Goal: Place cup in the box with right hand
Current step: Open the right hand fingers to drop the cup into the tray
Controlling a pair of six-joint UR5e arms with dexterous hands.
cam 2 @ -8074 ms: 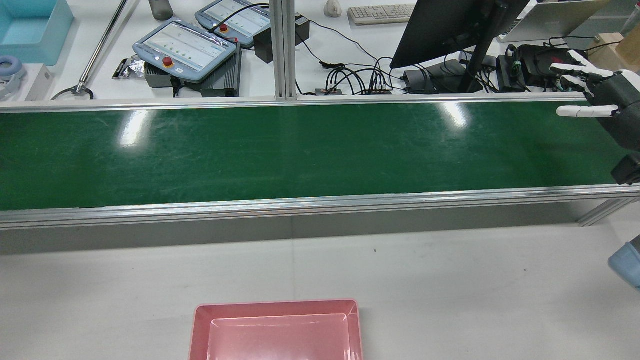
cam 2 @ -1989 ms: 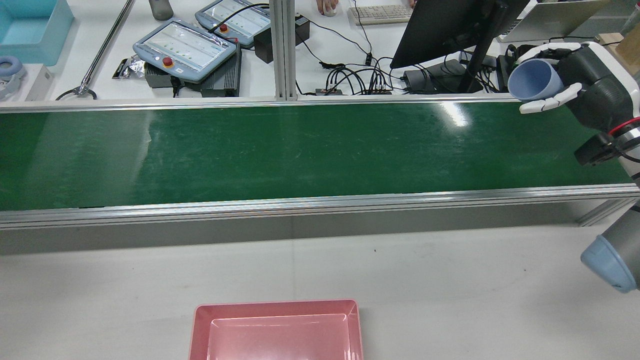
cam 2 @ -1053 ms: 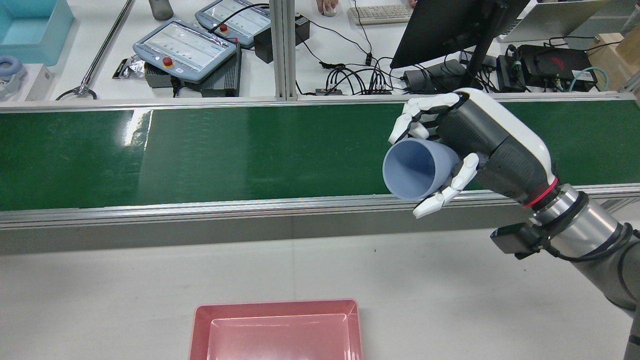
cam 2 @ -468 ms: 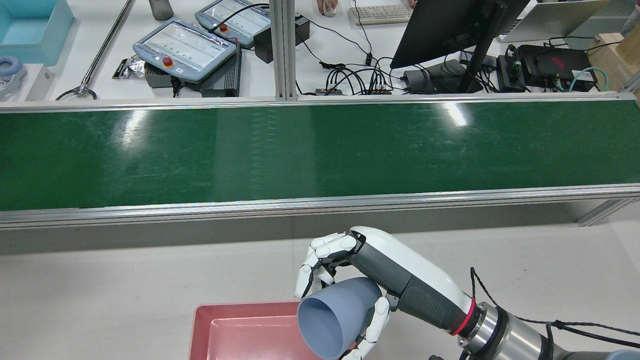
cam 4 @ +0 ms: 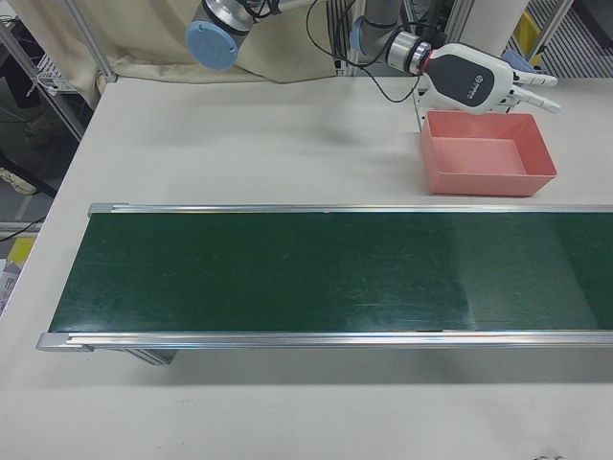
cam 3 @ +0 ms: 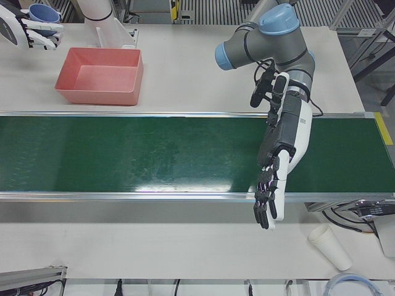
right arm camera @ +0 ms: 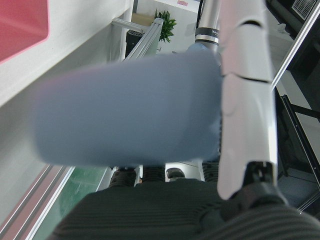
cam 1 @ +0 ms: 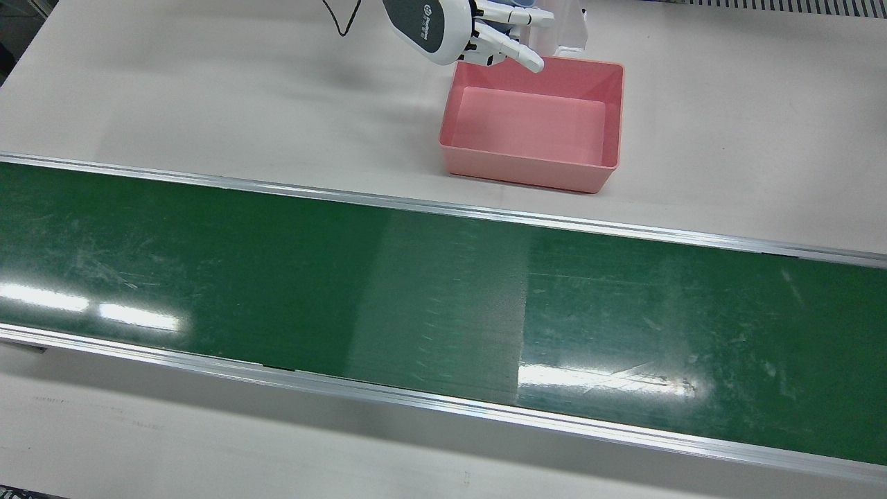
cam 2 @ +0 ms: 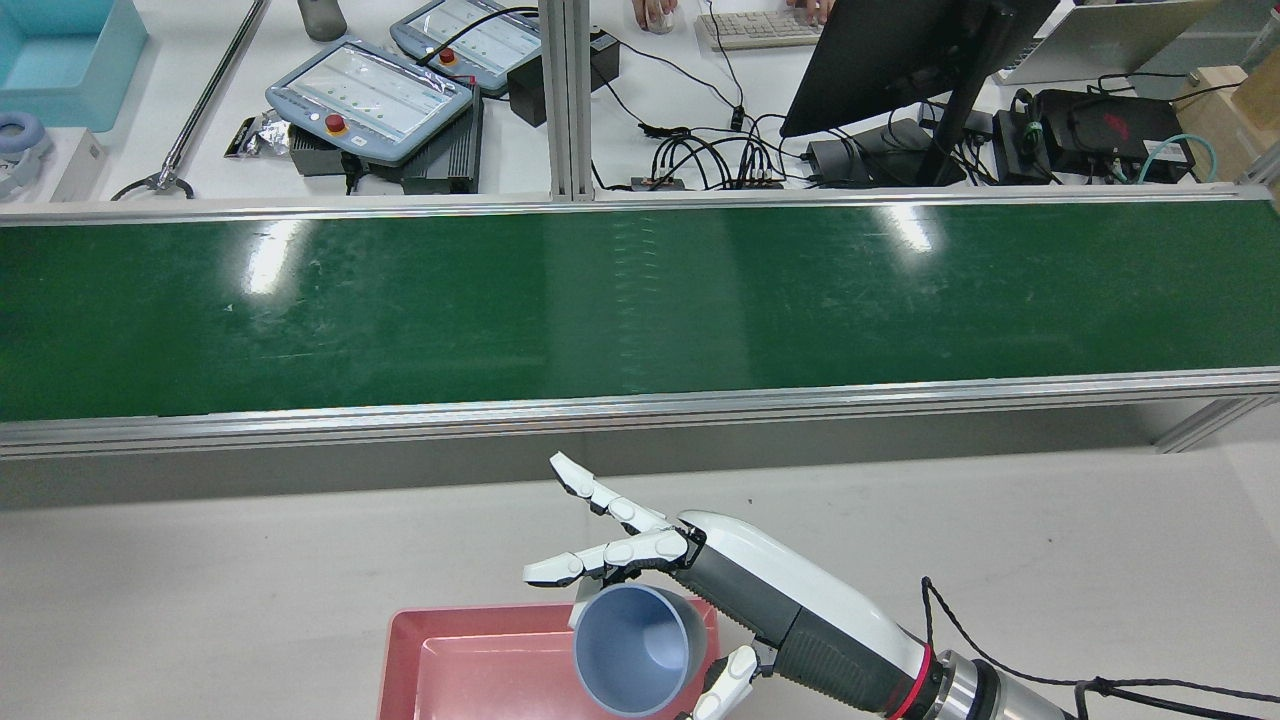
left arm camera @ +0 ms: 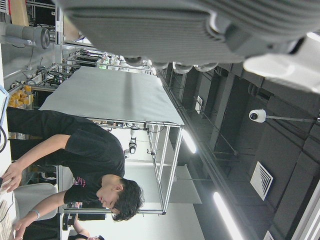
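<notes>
Right hand (cam 2: 700, 580) fingers (cam 2: 610, 505) spread, cup (cam 2: 632, 648) above pink box (cam 2: 405, 650)

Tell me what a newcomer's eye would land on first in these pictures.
The right hand stands out, fingers spread, with the blue cup over the pink box at the table's near edge in the rear view. The long green conveyor belt spans the table, bare. The left hand hangs open over the belt.

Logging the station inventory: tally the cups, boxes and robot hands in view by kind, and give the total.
Blue cup: 1
White paper cup: 1
Pink box: 1
Light blue box: 1
Robot hands: 2, the right hand and the left hand
Total: 6
</notes>
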